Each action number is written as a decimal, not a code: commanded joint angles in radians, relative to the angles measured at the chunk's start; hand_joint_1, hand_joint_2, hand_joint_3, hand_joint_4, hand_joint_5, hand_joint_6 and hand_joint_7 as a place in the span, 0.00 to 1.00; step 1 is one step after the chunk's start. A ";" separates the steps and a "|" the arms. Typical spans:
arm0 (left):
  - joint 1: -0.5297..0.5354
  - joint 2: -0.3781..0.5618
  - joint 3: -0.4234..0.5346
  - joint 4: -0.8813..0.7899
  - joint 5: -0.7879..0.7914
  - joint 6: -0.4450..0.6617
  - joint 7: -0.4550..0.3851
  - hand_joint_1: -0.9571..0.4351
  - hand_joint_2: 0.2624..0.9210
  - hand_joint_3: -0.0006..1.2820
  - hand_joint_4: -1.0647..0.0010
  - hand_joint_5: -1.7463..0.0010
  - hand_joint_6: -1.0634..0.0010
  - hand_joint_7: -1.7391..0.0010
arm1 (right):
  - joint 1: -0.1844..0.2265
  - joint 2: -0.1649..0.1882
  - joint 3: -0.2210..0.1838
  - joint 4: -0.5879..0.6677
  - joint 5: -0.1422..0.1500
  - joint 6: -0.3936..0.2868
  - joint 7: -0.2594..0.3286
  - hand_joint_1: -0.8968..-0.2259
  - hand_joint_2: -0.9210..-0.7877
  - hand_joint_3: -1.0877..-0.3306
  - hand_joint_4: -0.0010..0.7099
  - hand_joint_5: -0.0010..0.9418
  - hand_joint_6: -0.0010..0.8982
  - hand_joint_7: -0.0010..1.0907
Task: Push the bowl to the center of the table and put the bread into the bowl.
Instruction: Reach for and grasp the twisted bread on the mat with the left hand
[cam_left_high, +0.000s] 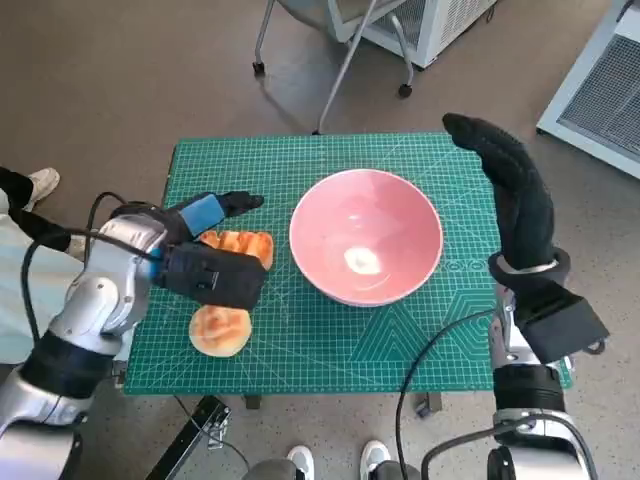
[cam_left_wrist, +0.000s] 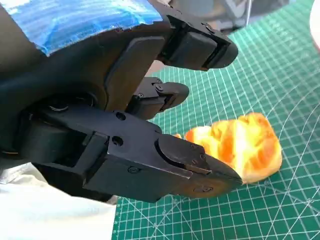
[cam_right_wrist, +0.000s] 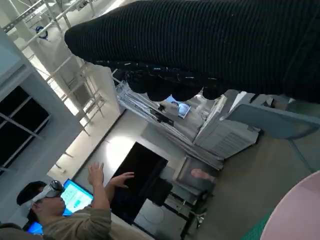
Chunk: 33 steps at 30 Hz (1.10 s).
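Head view: I see my left hand (cam_left_high: 205, 262), fingers spread and empty, over the bread (cam_left_high: 238, 245) at the bowl's (cam_left_high: 366, 236) nine o'clock; my right hand (cam_left_high: 512, 185), fingers straight and empty, hovers at three.

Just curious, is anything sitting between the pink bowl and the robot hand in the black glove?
No. In the head view, only bare green mat separates the bowl from the gloved robot hand.

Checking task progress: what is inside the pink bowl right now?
The pink bowl shows only its bare inside with a bright glare spot; no bread is in it. Both bread pieces lie on the green mat, near the left hand.
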 joint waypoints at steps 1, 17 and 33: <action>-0.027 -0.015 -0.015 0.047 0.016 -0.014 0.013 0.65 0.73 0.00 0.79 1.00 0.62 0.99 | 0.029 0.000 0.004 -0.002 0.003 0.012 0.000 0.43 0.00 0.40 0.50 0.01 0.00 0.84; -0.070 -0.079 -0.077 0.272 0.053 -0.042 0.103 0.69 0.74 0.00 0.73 0.99 0.58 0.98 | 0.027 0.003 0.001 0.008 0.009 0.004 -0.003 0.44 0.00 0.41 0.50 0.01 0.01 0.83; -0.118 -0.105 -0.212 0.539 0.171 -0.159 0.321 0.87 0.99 0.19 0.53 0.54 0.43 0.97 | 0.034 0.008 0.003 -0.006 0.000 0.003 -0.014 0.43 0.00 0.41 0.51 0.01 0.02 0.81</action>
